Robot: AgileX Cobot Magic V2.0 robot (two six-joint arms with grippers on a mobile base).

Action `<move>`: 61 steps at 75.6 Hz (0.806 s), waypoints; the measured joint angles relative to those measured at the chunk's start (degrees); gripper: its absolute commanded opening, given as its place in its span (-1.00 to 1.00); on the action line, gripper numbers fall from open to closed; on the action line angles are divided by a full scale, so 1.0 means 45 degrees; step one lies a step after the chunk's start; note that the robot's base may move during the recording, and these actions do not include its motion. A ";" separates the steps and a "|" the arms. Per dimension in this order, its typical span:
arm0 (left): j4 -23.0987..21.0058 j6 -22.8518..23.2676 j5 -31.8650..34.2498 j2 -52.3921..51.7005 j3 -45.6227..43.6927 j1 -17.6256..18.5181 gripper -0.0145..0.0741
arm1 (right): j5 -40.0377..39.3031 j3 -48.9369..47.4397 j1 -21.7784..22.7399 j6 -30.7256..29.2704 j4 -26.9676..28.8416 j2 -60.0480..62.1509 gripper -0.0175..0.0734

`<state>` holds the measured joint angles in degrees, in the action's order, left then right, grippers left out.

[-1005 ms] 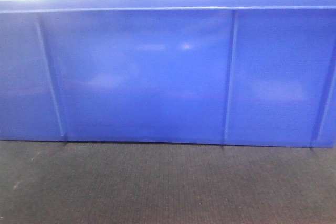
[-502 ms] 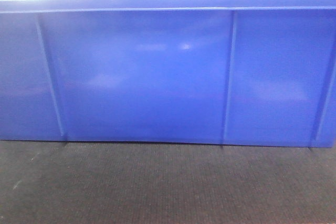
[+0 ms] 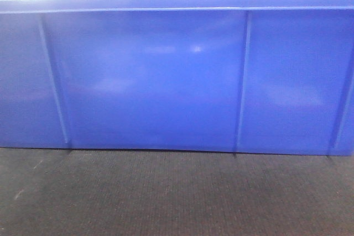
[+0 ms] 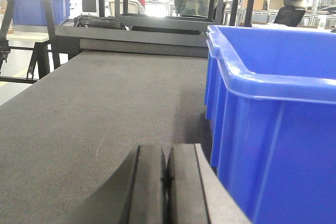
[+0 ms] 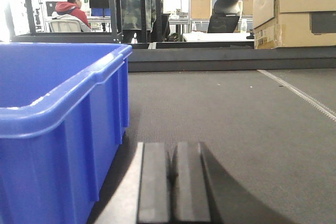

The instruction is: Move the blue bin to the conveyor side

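The blue bin (image 3: 177, 75) stands on the dark woven conveyor belt (image 3: 177, 197) and fills the front view with its ribbed long wall. In the left wrist view the bin (image 4: 273, 108) is at the right, and my left gripper (image 4: 167, 153) is shut and empty, low over the belt (image 4: 105, 108) just beside the bin's left end wall. In the right wrist view the bin (image 5: 52, 119) is at the left, and my right gripper (image 5: 171, 148) is shut and empty, low over the belt (image 5: 236, 114) beside the bin's right end wall. I cannot tell whether either gripper touches the bin.
A grey rail (image 4: 136, 34) edges the far side of the belt. Behind it stand a dark metal rack (image 4: 168, 3), people, another blue bin (image 4: 31, 6) at far left, and a cardboard box (image 5: 296, 11) at far right. A pale seam (image 5: 299, 95) crosses the belt.
The bin has barely shifted in the front view; people behind it have moved slightly.
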<state>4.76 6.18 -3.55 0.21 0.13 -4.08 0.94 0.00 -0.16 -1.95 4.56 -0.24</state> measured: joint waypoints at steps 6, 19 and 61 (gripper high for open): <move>0.0000 0.0000 0.0000 0.0000 0.0000 0.0000 -0.69 | 0.0000 0.0000 0.0000 0.0000 0.0000 0.0000 -0.77; 0.0000 0.0000 0.0000 0.0000 0.0000 0.0000 -0.69 | 0.0000 0.0000 0.0000 0.0000 0.0000 0.0000 -0.77; 0.0000 0.0000 0.0000 0.0000 0.0000 0.0000 -0.69 | 0.0000 0.0000 0.0000 0.0000 0.0000 0.0000 -0.77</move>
<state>4.76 6.18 -3.55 0.21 0.13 -4.08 0.94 0.00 -0.16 -1.95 4.56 -0.24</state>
